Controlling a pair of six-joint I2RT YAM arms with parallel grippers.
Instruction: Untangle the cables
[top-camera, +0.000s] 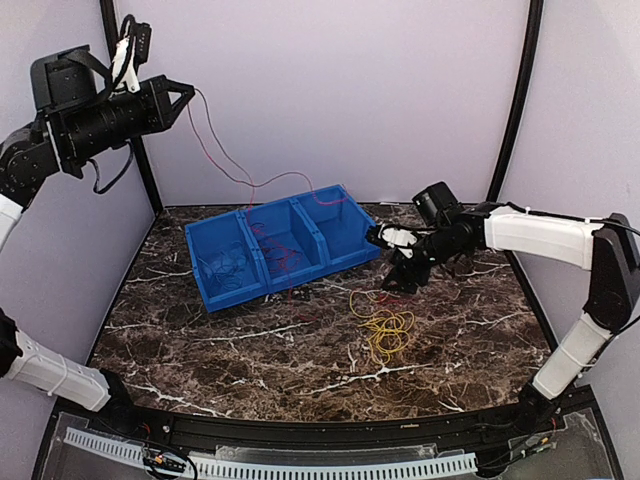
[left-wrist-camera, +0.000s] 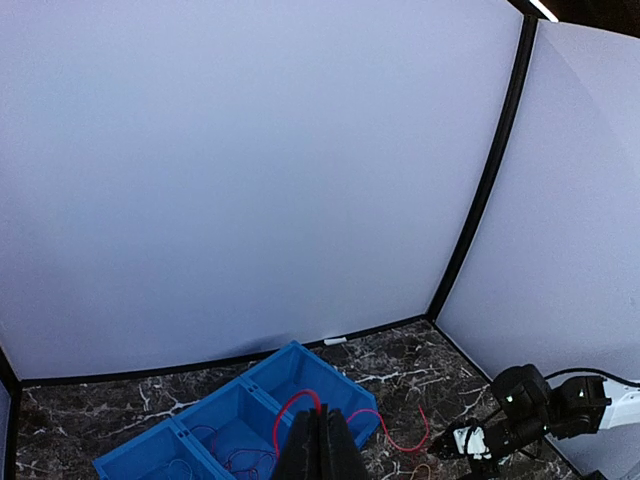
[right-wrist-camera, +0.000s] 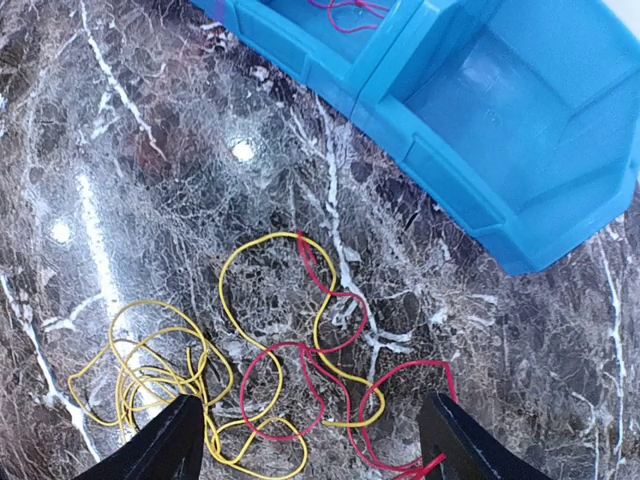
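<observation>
Yellow and red cables (right-wrist-camera: 300, 346), loose loops under spread right gripper (right-wrist-camera: 315, 440), left gripper (top-camera: 186, 98) tight on a red one.

My gripper (right-wrist-camera: 312, 415) hangs with its fingers spread wide above the dark marble tabletop (right-wrist-camera: 150, 150). Between and just ahead of them, a red cable (right-wrist-camera: 345, 295) loops across a yellow cable (right-wrist-camera: 262, 240), whose tighter coils bunch beside one finger. Farther ahead stands a blue bin (right-wrist-camera: 520, 130).

The table (top-camera: 200, 340) is viewed from above the near edge, from high at the left, and closely downward at the right. The blue bin (top-camera: 235, 292) is shared by all views.
</observation>
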